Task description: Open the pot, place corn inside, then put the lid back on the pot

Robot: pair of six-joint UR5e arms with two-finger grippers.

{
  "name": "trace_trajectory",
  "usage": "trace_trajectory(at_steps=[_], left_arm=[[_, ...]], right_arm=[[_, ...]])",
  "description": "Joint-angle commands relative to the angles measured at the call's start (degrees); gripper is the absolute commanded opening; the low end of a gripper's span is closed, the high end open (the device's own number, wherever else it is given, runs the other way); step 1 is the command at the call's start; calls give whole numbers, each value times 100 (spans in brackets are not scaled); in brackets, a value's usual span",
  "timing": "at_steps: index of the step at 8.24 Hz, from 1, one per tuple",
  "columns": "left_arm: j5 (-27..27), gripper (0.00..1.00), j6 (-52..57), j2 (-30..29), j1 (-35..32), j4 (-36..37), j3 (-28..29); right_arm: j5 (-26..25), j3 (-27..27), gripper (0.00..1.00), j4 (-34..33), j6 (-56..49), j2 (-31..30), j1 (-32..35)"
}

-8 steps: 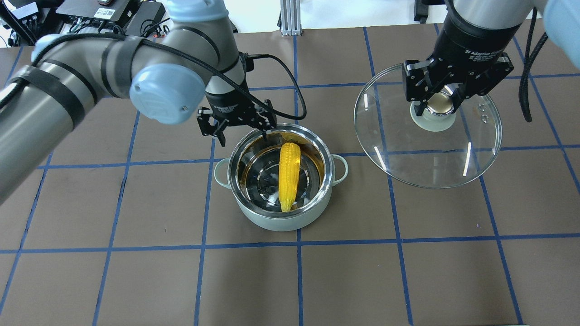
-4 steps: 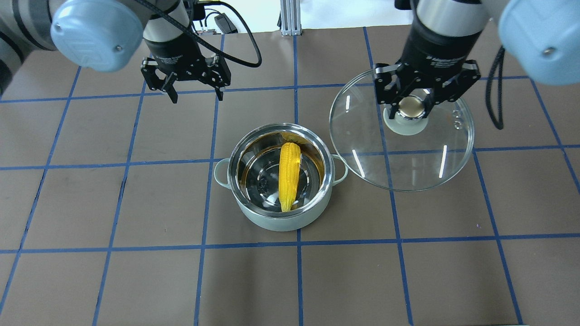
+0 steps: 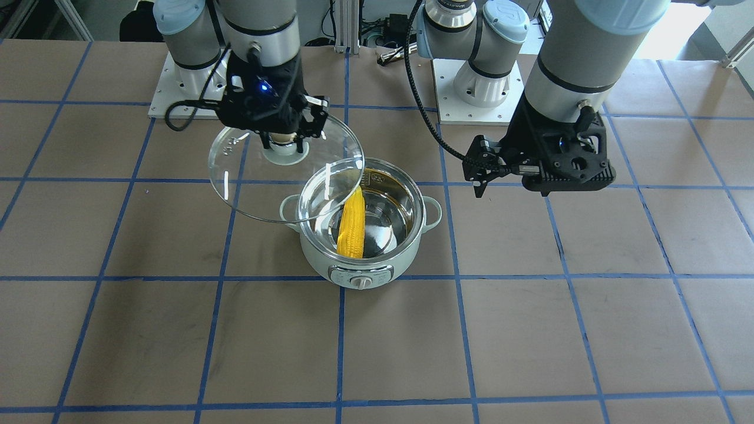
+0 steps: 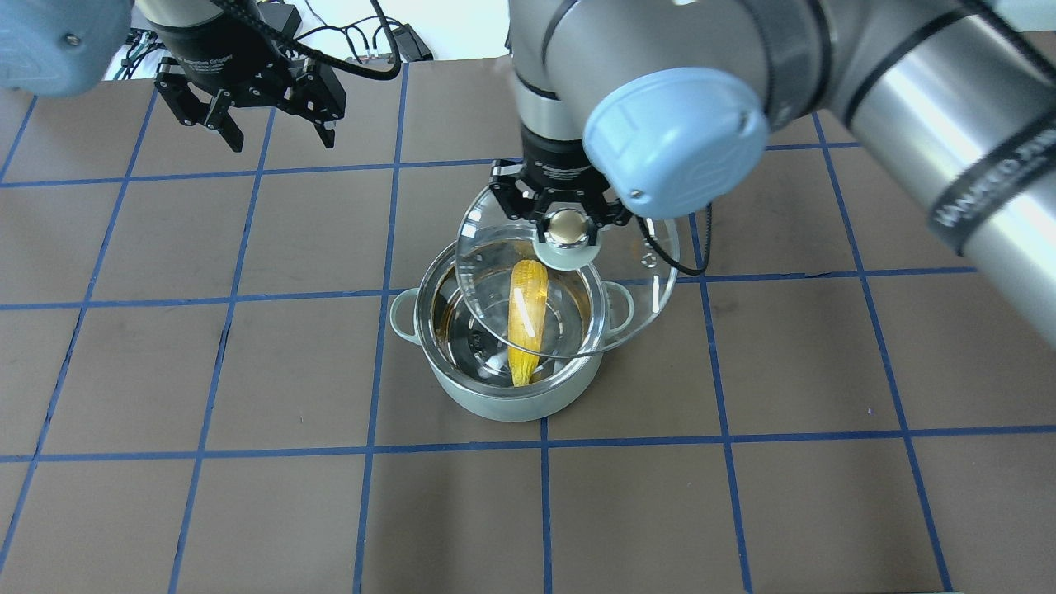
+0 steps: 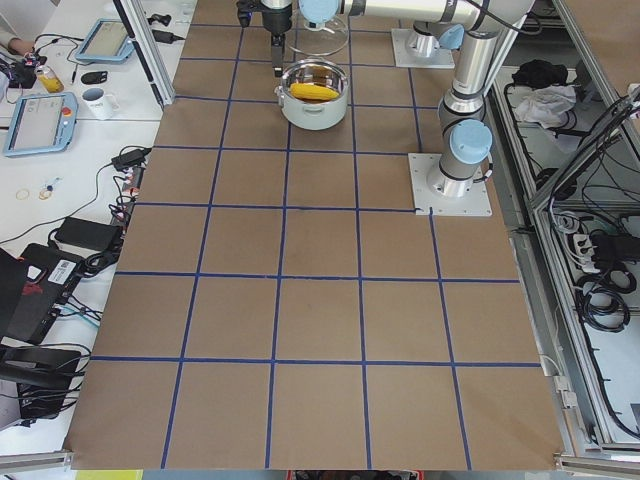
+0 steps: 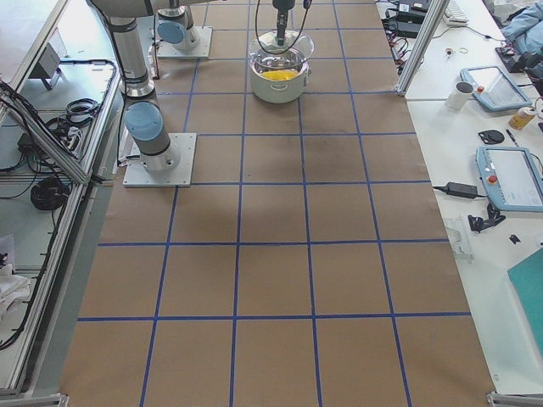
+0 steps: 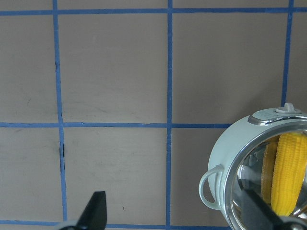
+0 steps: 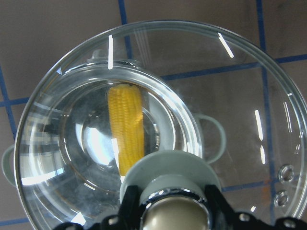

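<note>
One step left, probably: closing pot (image 4: 495, 404), corn (image 4: 526, 318) already inside. Right gripper (image 4: 565, 228) clamped on lid (image 4: 652, 272), partly above pot; left gripper (image 4: 280, 140) spread, empty, well apart. Next: centre, lower.

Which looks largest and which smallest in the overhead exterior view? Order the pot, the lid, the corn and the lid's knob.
1. The lid and the pot look about alike. The lid is held up nearer the camera, so I leave them unranked.
2. The corn
3. The knob

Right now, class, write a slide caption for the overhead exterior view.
Right gripper holds the lid partly over the pot containing the corn; left gripper hangs open.
</note>
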Motion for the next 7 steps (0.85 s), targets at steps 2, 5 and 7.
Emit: trace_trajectory(at_steps=[2,5,7], left_arm=[[35,100,178,191,23,39,-93],[36,100,134,445,-30,56,-549],[44,100,126,490,-30,48,-630]], right_arm=[[135,-476,15,-334,680,924,436],[188,-170,15,-421,385,943,427],[223,-28,13,-501,329,925,427]])
